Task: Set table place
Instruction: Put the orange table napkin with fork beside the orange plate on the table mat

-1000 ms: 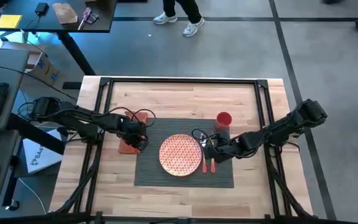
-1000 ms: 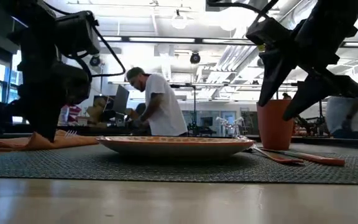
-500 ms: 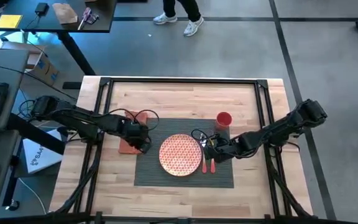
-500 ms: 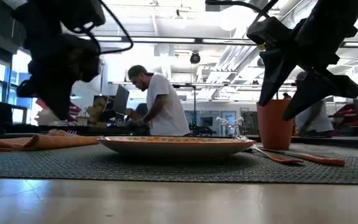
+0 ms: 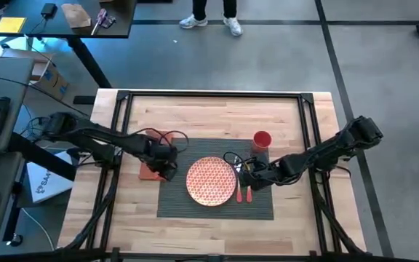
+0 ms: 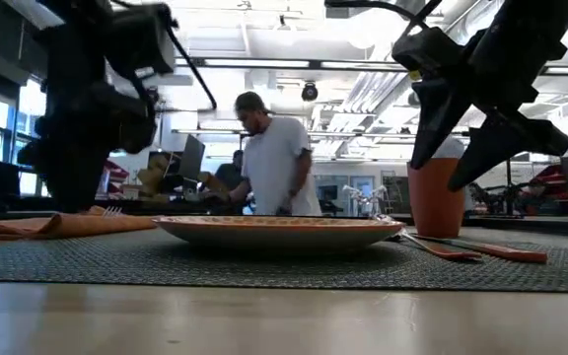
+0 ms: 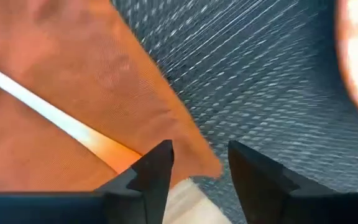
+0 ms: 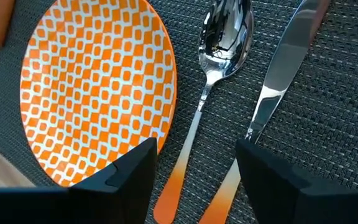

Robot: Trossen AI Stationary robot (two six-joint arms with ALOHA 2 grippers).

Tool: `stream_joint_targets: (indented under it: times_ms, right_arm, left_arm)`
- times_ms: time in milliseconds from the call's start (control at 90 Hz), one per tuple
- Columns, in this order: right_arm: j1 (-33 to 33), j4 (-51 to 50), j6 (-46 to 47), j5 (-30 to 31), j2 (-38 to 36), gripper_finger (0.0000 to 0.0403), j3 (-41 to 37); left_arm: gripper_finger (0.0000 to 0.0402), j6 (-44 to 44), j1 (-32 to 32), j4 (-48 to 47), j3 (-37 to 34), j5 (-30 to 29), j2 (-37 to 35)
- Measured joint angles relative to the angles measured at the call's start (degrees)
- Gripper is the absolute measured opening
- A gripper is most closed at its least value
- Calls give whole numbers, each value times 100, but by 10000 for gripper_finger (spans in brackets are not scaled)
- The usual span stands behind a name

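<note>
— So, where does the setting stand on the table [image 5: 217, 116]?
— The dark woven placemat [image 5: 217, 207] lies in the middle of the wood top. The orange patterned plate [image 5: 212, 181] sits at its centre, with a spoon [image 8: 207, 81] and a knife [image 8: 272, 87] side by side just right of the plate, orange handles toward the near edge. The red cup [image 5: 262, 140] stands upright at the mat's far right corner.
— And the napkin?
— The orange napkin [image 5: 151, 164] lies at the mat's left edge, partly on the wood, with a piece of silver, orange-handled cutlery [image 7: 55, 121] resting on it.
— What are the arms doing?
— The left gripper [image 7: 197, 165] hangs over the napkin's corner where cloth meets mat, fingers parted and holding nothing. The right gripper [image 8: 194, 168] hovers above the spoon and knife handles, its fingers spread wide, gripping nothing.
— Anything behind?
— A person [image 6: 269, 163] in a white shirt stands in the room beyond the table.
</note>
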Motion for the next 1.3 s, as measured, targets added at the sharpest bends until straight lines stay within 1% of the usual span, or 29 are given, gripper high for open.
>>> stream_joint_targets:
  times_ms: [156, 256, 344, 444, 500, 589, 667, 800, 911, 1044, 1144, 1300]
  right_arm:
    - [0, 47, 9, -2, 0, 204, 0]
    - [0, 67, 15, 0, 0, 204, 0]
    - [0, 69, 15, -2, 0, 204, 0]
    - [0, 74, 0, 3, 0, 204, 0]
    - [0, 73, 0, 47, 0, 204, 0]
    - [0, 75, 0, 59, 0, 204, 0]
    - [0, 80, 0, 66, 0, 204, 0]
    - [0, 84, 0, 66, 0, 204, 0]
    - [0, 94, 15, 63, 0, 203, 0]
    - [0, 163, 39, 10, 0, 203, 0]
    - [0, 180, 42, -9, 0, 203, 0]
    - [0, 209, 42, -39, 0, 204, 0]
  left_arm:
    - [140, 79, -21, -81, 118, 8, 407]
    - [123, 229, -59, -187, 227, -11, 522]
    - [87, 362, -81, -214, 294, 20, 525]
    - [24, 458, -83, -236, 444, 120, 477]
    - [9, 501, -99, -288, 589, 180, 446]
    - [11, 574, -162, -455, 846, 159, 451]
    - [4, 725, -233, -535, 999, 138, 449]
    - [2, 981, -323, -485, 1032, 144, 455]
    - [1, 1141, -503, -71, 1032, 203, 521]
    - [0, 1058, -833, 633, 1032, 264, 579]
    - [0, 1053, -1115, 1159, 1032, 110, 658]
    - [0, 1257, -1525, 1602, 1032, -236, 851]
